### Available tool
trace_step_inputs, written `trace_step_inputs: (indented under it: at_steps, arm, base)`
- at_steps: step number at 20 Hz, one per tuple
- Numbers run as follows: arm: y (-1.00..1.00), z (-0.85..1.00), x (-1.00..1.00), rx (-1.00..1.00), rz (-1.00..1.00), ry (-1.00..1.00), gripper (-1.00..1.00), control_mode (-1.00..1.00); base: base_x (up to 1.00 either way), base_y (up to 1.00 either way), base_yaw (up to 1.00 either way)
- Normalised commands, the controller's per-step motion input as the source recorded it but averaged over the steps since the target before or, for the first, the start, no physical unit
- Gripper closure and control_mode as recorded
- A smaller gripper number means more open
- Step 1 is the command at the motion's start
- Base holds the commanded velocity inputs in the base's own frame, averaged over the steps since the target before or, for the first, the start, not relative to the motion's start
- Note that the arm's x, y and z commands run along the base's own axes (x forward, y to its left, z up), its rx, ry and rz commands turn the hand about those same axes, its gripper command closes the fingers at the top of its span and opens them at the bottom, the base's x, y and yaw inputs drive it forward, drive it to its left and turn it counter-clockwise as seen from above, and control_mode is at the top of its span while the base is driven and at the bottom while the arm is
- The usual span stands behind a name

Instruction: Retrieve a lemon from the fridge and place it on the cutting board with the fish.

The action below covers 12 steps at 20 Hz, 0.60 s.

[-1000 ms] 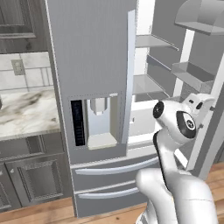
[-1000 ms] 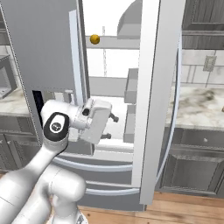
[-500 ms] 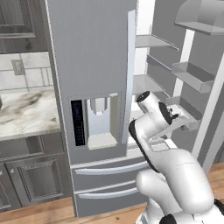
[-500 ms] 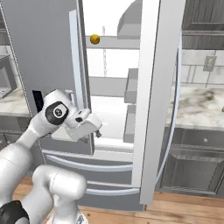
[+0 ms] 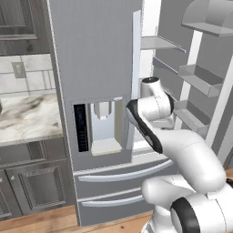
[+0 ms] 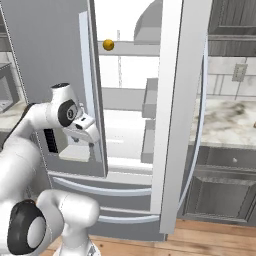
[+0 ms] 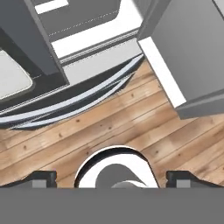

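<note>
The lemon [image 6: 108,45], small, round and yellow, lies on an upper shelf inside the grey fridge [image 6: 45,50]. The fridge's [image 5: 91,54] left door with the dispenser panel is closed and its right door [image 6: 175,125] stands open. My gripper [image 6: 85,141] hangs in front of the left door's inner edge, well below the lemon, pointing down. In the hand view the gripper [image 7: 111,177] is open, its fingertips [image 7: 41,177] far apart with nothing between them, above the wooden floor. The cutting board and the fish are out of view.
The open right door's shelf bins [image 5: 200,77] jut out on the right of the arm. Two bottom drawers [image 5: 118,177] with long handles sit below. Marble counters flank the fridge on the left [image 5: 27,118] and right [image 6: 225,120]. The open door's bottom corner [image 7: 192,57] hangs over the floor [image 7: 131,118].
The arm has folded back and swung left, carrying the hand from the open fridge gap toward the left door's edge. The gripper stays open.
</note>
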Motion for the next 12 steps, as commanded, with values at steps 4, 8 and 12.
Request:
trace_step_inputs:
  at_steps: [4,8,12]
  arm:
    - [0.18,0.51,0.04,-0.13,0.16,-0.38,-1.00,-1.00]
    - [0.00,0.83,0.00,0.00,0.16,-0.25,-1.00,-1.00]
    - [0.00,0.76,0.00,0.04,0.24,-0.23,-1.00,-1.00]
  base:
    - [0.00,0.00,0.00]
    - [0.00,0.00,0.00]
    - [0.00,0.00,0.00]
